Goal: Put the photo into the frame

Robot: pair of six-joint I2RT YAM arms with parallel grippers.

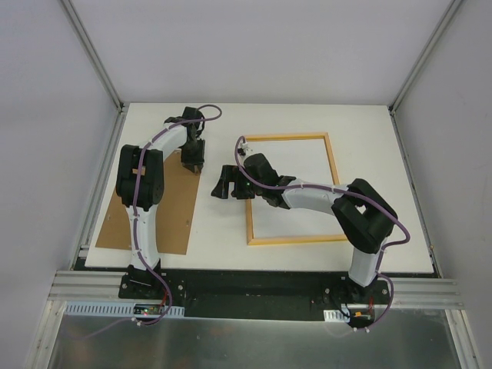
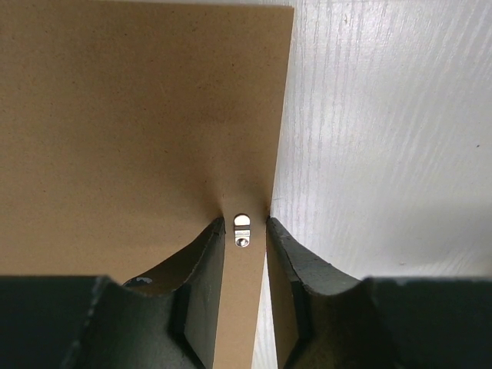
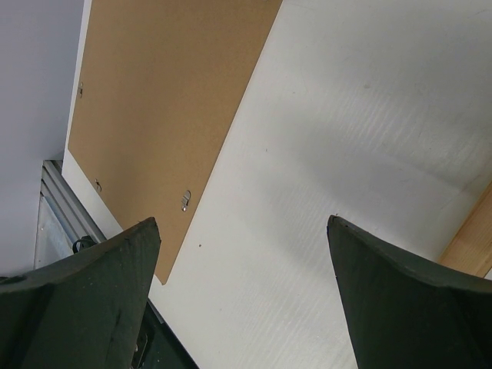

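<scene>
The frame (image 1: pixel 300 240) lies flat on the white table, right of centre, pale wood side up, with bare table showing through its opening. Part of one side of it shows in the right wrist view (image 3: pixel 470 238). No photo shows in any view. My left gripper (image 1: pixel 192 161) points down at the far right edge of the brown backing board (image 1: pixel 173 223). In the left wrist view, the left gripper (image 2: pixel 244 223) has its jaws a narrow gap apart over the board (image 2: pixel 138 100), straddling a small metal hanger clip (image 2: pixel 241 229). My right gripper (image 1: pixel 223 184) hovers left of the frame. In the right wrist view, the right gripper (image 3: pixel 242 223) is wide open and empty.
The backing board (image 3: pixel 161 100) lies flat at the table's left side and stops a little short of its near edge. The white table (image 1: pixel 231 123) has grey walls on three sides. A black rail with the arm bases runs along the front.
</scene>
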